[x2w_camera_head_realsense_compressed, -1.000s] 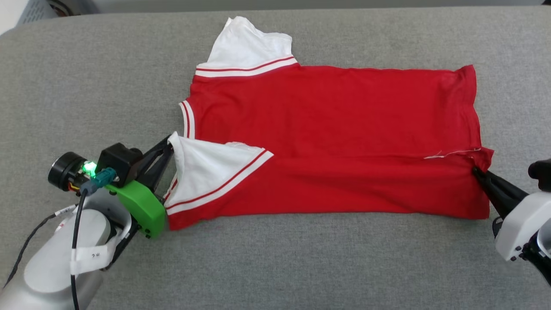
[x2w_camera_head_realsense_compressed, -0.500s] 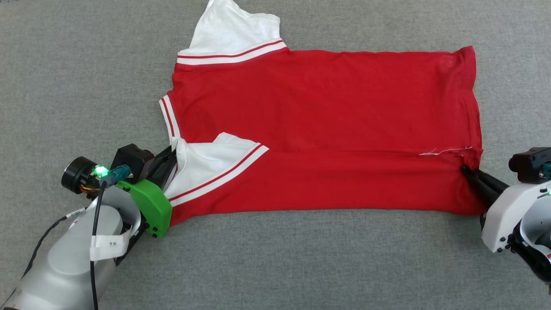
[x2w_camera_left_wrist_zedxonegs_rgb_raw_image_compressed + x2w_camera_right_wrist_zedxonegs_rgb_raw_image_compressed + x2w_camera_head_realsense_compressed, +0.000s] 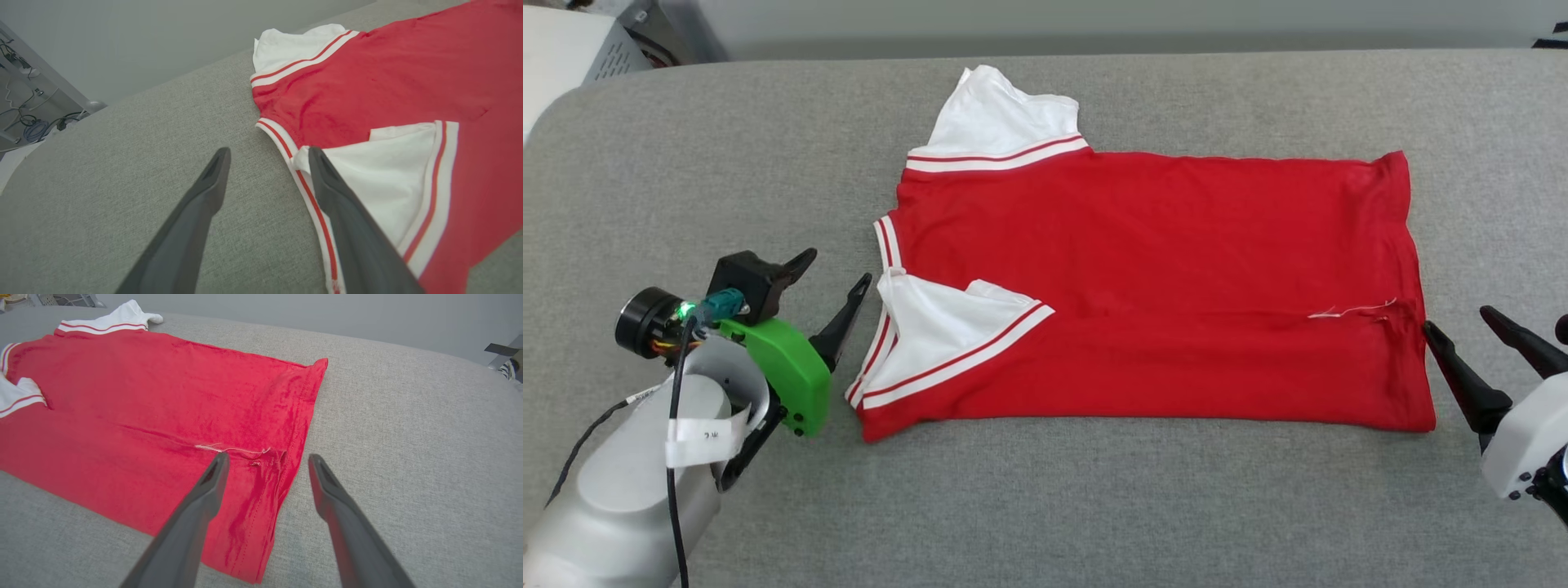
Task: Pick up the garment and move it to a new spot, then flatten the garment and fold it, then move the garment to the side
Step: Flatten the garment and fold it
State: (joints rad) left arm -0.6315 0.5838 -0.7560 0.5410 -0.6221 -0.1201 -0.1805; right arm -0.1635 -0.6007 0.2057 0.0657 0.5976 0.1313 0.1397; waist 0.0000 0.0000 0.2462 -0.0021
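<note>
While the garment (image 3: 1160, 269) lies part-folded on the grey surface (image 3: 1094, 506), the left claw (image 3: 837, 268) and right claw (image 3: 1457, 318) stand wide open, empty, at its ends; the next fold probably needs grips on its far edge.

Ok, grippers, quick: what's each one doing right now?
Left gripper: open, holding nothing, beside the collar end of the garment.
Right gripper: open, holding nothing, by the garment's hem.

Pale grey left forearm (image 3: 617, 506), black cable (image 3: 669, 490), white label (image 3: 707, 431); green wrist housing (image 3: 780, 376); left gripper (image 3: 837, 268) dark, long-fingered; right wrist housing (image 3: 1521, 445) white
</note>
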